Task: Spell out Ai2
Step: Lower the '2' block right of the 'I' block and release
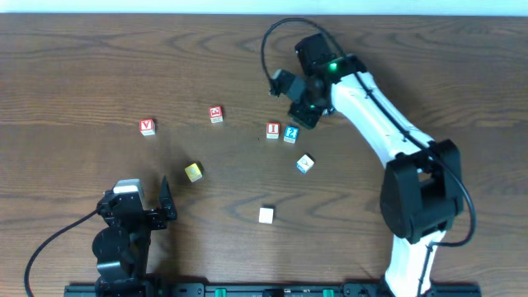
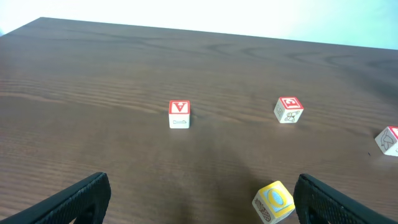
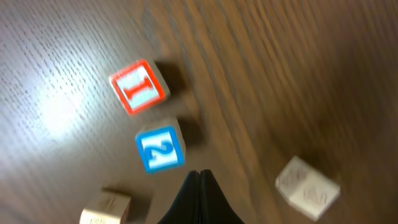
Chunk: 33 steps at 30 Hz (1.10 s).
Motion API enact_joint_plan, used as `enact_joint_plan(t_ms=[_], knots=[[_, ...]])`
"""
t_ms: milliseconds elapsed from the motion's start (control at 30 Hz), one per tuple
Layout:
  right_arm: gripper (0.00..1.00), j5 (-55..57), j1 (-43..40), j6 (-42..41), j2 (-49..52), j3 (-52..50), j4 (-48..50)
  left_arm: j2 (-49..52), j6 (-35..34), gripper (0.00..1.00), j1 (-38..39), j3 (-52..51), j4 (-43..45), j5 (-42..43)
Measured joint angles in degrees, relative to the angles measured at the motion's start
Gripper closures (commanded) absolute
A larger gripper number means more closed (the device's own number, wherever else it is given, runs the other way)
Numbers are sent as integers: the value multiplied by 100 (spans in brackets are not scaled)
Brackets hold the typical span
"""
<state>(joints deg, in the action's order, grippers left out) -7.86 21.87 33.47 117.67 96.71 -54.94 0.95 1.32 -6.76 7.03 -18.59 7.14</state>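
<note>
The red "A" block point(image 1: 147, 126) lies at the left and also shows in the left wrist view point(image 2: 179, 114). The red "I" block point(image 1: 273, 130) and the blue "2" block point(image 1: 290, 134) lie side by side, almost touching, near mid-table. In the right wrist view the "I" block point(image 3: 138, 87) lies beyond the "2" block point(image 3: 160, 149). My right gripper point(image 1: 304, 117) point(image 3: 200, 183) is shut and empty, its tip just short of the "2" block. My left gripper point(image 1: 139, 202) point(image 2: 202, 208) is open and empty, held up at the front left.
Another red block point(image 1: 216, 114) point(image 2: 288, 109) lies at the back. A yellow block point(image 1: 193, 172) point(image 2: 273, 201) sits by my left gripper's right finger. A blue-and-white block point(image 1: 305, 163) and a white block point(image 1: 266, 215) lie nearer the front. A pale block point(image 3: 308, 186) lies right of my right fingers.
</note>
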Motion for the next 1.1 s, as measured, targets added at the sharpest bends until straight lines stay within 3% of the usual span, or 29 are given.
enact_joint_plan(t_ms=[467, 1100], knots=[[98, -409, -85, -1051, -9, -881, 13, 2, 0, 5, 0, 0, 0, 0], [99, -326, -85, -1545, -9, -1587, 1325, 2, 0, 5, 0, 0, 0, 0]])
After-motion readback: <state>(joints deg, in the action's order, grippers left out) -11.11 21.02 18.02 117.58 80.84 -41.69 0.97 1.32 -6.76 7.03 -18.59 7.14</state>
